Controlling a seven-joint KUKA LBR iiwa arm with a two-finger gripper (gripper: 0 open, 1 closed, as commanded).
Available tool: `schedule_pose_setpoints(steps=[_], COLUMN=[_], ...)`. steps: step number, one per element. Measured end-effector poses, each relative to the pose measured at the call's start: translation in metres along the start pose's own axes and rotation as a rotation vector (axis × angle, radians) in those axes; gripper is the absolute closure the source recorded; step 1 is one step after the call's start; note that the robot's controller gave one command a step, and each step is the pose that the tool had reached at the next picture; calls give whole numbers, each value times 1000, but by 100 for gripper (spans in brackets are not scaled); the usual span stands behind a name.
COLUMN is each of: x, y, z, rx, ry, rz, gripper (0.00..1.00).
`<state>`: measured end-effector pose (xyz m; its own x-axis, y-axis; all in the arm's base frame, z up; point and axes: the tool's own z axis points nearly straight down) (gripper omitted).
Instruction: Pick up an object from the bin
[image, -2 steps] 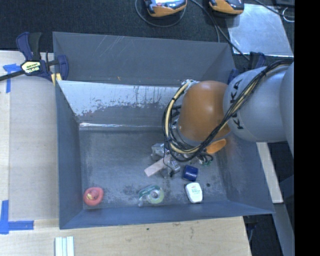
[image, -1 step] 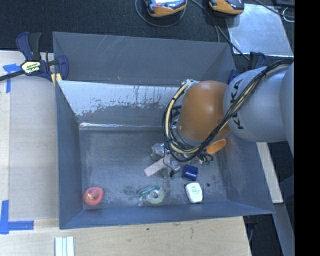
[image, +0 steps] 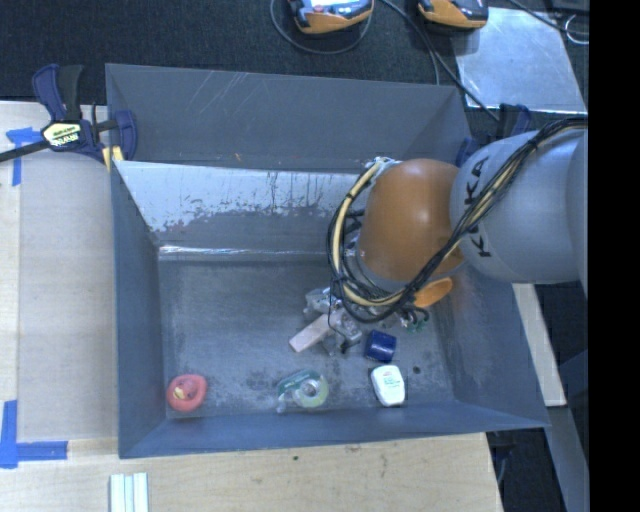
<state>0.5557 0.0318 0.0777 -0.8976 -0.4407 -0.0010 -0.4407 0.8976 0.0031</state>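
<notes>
Where the arm (image: 530, 215) comes in from the right, it bends down into the bin (image: 230, 215), with its orange cover (image: 405, 220) and a bundle of cables (image: 350, 250) looped round the wrist. That puts the gripper (image: 335, 320) low over the floor, a little right of the middle. From here its working end is tucked under the cover and cables, so I cannot tell whether it is open or closed, or whether it has hold of anything. Just beside it, toward the lower left, a pale beige block (image: 308, 338) lies slanted on the floor; whether the two touch I cannot say. A small blue piece (image: 379, 346) lies just to the gripper's lower right. Below that, near the front wall, is a white oval thing (image: 388, 385), with a greenish ring (image: 306, 390) to its left. A pink round thing (image: 187, 392) sits well apart in the front left corner.
</notes>
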Motion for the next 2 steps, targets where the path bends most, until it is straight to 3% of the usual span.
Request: schedule_pose_setpoints(steps=[1,2], x=[1,-1], y=[1,0], z=[-22,-42], rx=[-3,1], ry=[5,-4], rz=[1,1], gripper=[100,100])
